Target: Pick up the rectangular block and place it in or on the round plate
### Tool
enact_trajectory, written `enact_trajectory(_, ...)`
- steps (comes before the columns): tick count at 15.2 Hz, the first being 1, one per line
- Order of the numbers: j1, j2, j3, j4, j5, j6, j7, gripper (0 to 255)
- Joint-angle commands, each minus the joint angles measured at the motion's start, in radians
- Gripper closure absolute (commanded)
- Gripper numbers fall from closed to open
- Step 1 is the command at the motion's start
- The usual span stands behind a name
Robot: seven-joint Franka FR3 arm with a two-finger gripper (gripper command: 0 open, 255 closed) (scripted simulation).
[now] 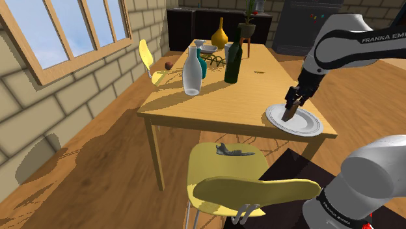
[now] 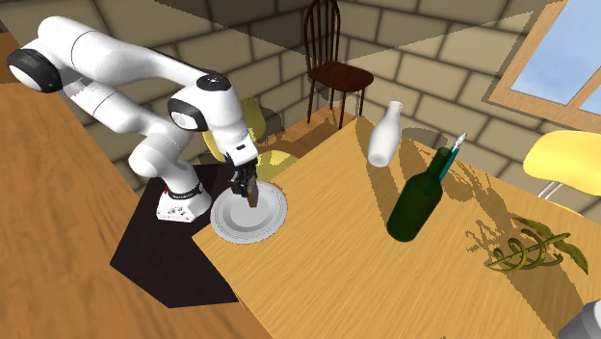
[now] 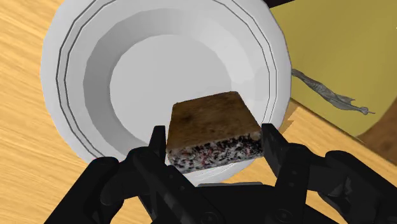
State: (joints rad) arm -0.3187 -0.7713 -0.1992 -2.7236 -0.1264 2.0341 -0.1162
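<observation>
The big wooden table (image 1: 215,104) fills the middle of the shoulder view. The white arm (image 1: 345,45) comes in from the upper right of that view and bends down over the table's right corner. In the second exterior view the arm (image 2: 116,67) sits in the upper left and reaches down to the table's near-left corner.

A yellow chair (image 1: 224,170) stands at the bottom middle of the shoulder view, pushed up close to the table.

A dark green bottle (image 1: 233,62) and a pale bottle (image 1: 191,73) stand upright near the middle of the table, well apart from the arm.

The round white plate (image 1: 312,127) lies flat at the right side of the shoulder view, near the table's edge.

The black gripper (image 1: 291,104) hangs right over the plate. Its two fingers pinch the block (image 3: 213,124) between them, one on each side.

The block has a brown top and a speckled dark side. It is over the plate's inner part. I cannot tell if it touches the plate.
</observation>
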Motion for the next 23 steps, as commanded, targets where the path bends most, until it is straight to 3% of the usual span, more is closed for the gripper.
enact_trajectory(1, -0.030, -0.071, -0.023, -0.033, -0.024, -0.038, -0.032, 255)
enact_trajectory(3, -0.063, -0.135, -0.049, -0.063, -0.050, -0.071, -0.067, 255)
enact_trajectory(15, -0.080, -0.068, -0.081, -0.198, -0.082, 0.129, -0.071, 255)
enact_trajectory(22, -0.083, -0.067, -0.079, -0.198, -0.080, 0.130, -0.073, 255)
enact_trajectory(23, -0.078, -0.071, -0.072, -0.201, -0.076, 0.130, -0.065, 0)
